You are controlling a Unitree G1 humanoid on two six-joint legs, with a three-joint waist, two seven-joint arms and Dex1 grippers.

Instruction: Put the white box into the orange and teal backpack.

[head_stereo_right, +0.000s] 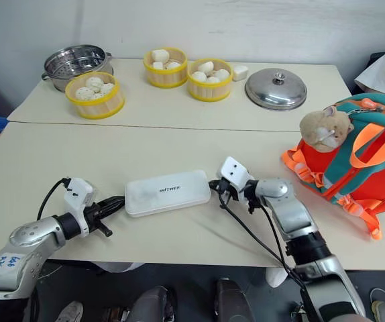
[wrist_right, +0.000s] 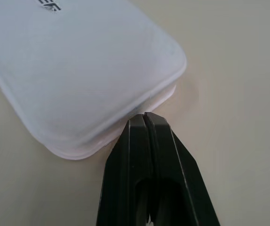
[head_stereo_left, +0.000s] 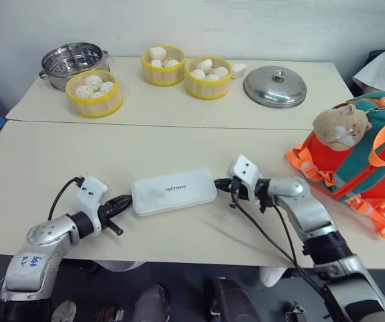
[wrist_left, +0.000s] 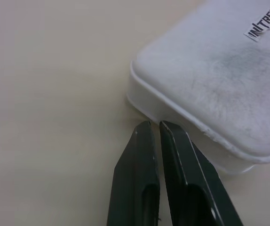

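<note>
On the near desk (head_stereo_left: 45, 168), the left claw (head_stereo_left: 127, 201) lies low at the left short end of the white box (head_stereo_left: 174, 191), its two black fingers (wrist_left: 139, 179) pressed together with nothing between them, tips right at the box's corner. The box lies flat, lettering up, between the two arms. At its right short end sits the right claw (head_stereo_left: 221, 184) — fingers together too, tips against the box's edge, gripping nothing. Farther right, well apart from the box, the orange and teal backpack (head_stereo_left: 353, 168) rests at the desk's right edge with a tan plush hamster (head_stereo_left: 340, 125) on it. On the far desk stand a steel pot (head_stereo_left: 72, 64), three yellow-rimmed steamer baskets (head_stereo_left: 95, 92) and a steel lid (head_stereo_left: 275, 86).
</note>
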